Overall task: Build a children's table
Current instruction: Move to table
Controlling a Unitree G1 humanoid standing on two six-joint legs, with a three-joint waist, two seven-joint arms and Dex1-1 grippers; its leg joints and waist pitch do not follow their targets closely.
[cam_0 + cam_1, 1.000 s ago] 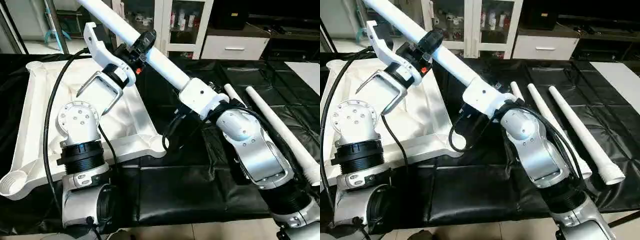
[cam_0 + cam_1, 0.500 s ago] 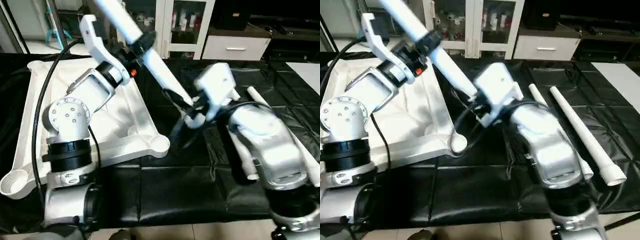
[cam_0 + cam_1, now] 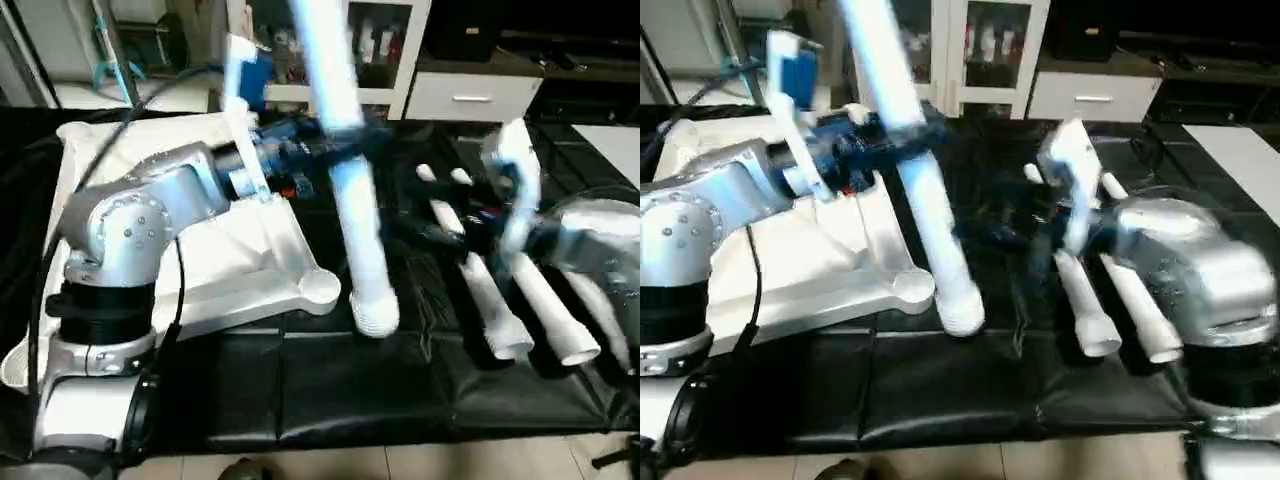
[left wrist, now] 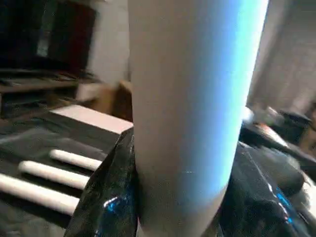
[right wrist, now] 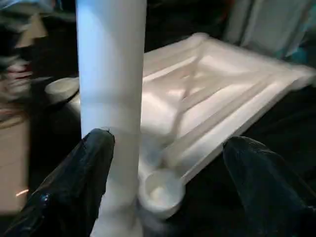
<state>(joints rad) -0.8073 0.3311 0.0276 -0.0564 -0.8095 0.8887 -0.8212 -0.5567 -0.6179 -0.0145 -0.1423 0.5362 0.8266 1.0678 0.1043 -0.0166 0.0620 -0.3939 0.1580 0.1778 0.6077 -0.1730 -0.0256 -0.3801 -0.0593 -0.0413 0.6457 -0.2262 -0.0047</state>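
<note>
The left gripper holds one white tube leg about halfway along. Its black fingers are squeezed onto both sides of the tube. The leg stands almost upright and leans a little. Its wide ribbed end is low over the black mat, just beside the near right corner socket of the white table top. I cannot tell if that end touches the mat.

The table top lies upside down on the left part of the mat, with its ribs facing up. Its round corner sockets open upward.

The right gripper is spread wide and pinches nothing. One black finger sits close in front of the leg, and the other finger is far off to the side. The right arm is over the right part of the mat.

Three more white legs lie flat side by side on the right part of the mat, partly under the right arm. Their wide ends point to the near edge.

A white cabinet stands behind the mat.
</note>
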